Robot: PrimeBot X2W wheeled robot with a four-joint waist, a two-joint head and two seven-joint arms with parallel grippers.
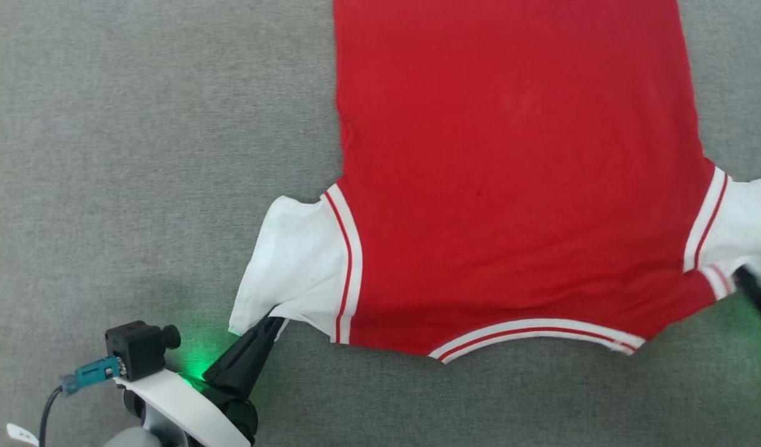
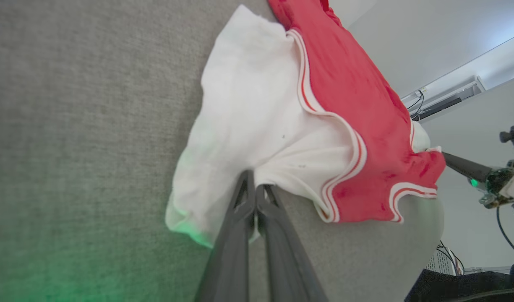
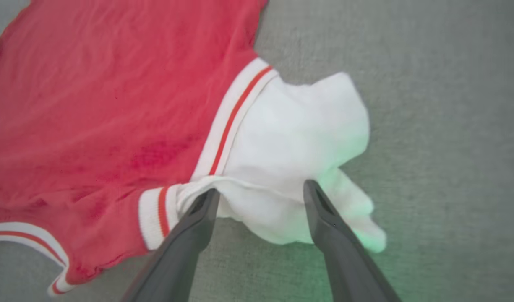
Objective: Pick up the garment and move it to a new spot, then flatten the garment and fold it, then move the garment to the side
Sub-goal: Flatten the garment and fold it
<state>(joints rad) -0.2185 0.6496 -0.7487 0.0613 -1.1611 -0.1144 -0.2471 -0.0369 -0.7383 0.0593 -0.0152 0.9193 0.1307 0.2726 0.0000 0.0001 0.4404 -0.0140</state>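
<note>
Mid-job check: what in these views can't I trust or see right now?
- Head view: garment, lower part cut off by the top edge.
- Head view: right gripper blurred, cut by the right edge.
- Left wrist view: left gripper jaws closed at the sleeve; how much cloth they pinch is hidden.

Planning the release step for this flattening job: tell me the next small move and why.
Probably open the left gripper and let go of the white sleeve. The jersey lies spread flat on the grey surface. The right gripper stands open around the other sleeve, while the left is shut on its sleeve's edge, bunching the cloth there.
</note>
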